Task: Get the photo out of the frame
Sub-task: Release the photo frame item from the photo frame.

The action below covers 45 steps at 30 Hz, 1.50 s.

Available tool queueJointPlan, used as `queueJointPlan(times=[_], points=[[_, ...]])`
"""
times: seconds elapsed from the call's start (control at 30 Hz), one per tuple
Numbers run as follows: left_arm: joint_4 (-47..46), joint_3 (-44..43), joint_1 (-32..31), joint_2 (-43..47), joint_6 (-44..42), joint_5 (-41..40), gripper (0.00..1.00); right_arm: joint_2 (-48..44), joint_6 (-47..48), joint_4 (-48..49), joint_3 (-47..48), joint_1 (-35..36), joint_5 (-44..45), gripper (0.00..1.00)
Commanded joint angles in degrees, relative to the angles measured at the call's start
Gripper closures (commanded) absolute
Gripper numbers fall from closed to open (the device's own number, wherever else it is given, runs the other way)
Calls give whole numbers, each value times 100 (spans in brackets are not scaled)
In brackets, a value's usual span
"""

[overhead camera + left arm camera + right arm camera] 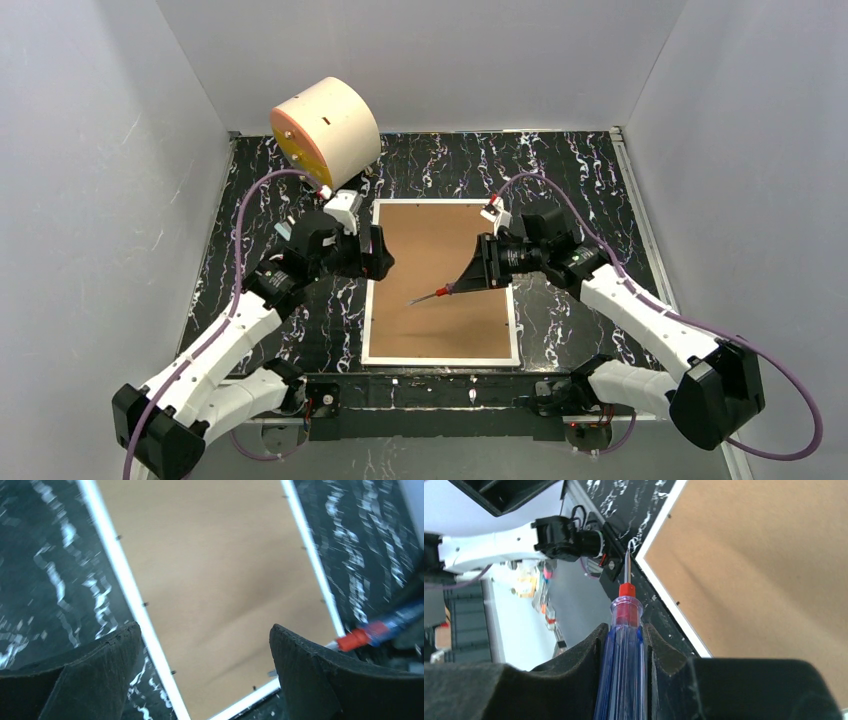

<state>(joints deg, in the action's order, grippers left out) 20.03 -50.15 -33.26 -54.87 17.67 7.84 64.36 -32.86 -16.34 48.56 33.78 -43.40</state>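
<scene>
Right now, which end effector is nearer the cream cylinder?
Left. Left end effector: in front of the cylinder, at the edge of the frame. Right end effector: farther off, over the frame.

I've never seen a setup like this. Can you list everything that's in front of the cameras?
frame: one, thin white, flat and face down mid-table
back panel: one, brown, filling the frame
tabs: several, small and dark, along the frame's inner edge
photo: not visible from this side
screwdriver: one, clear blue handle with red collar, over the panel
cylinder: one, cream with orange face, far left corner
table: one, black with white veining
cables: two, purple, one along each arm
left arm, right arm: white and black, at the near edge
left fingers: two, black, open, above the frame's left edge
right fingers: two, black, shut on the screwdriver
</scene>
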Motion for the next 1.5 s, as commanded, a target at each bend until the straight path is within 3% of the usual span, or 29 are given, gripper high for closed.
queueJointPlan(times=[0.0,0.27,0.7,0.9,1.3,1.47], points=[[369,492,74,153,1097,-1823,2,-264,-572,-17,-336,38,703,99],[192,1390,74,10,1919,-1542,2,-510,-1473,426,-911,308,1200,99],[-614,1972,74,-600,2083,-1230,9,-113,-2250,1169,-1165,1134,2172,99],[-802,2101,74,-903,2071,-1298,16,304,-2373,1929,-1255,1310,2029,99],[-1060,2214,82,-1219,2044,-1391,43,927,-2487,2426,-1215,1519,2254,99],[-1136,2330,90,-1243,2047,-1427,48,1076,-2444,2591,-1248,1607,2299,99]])
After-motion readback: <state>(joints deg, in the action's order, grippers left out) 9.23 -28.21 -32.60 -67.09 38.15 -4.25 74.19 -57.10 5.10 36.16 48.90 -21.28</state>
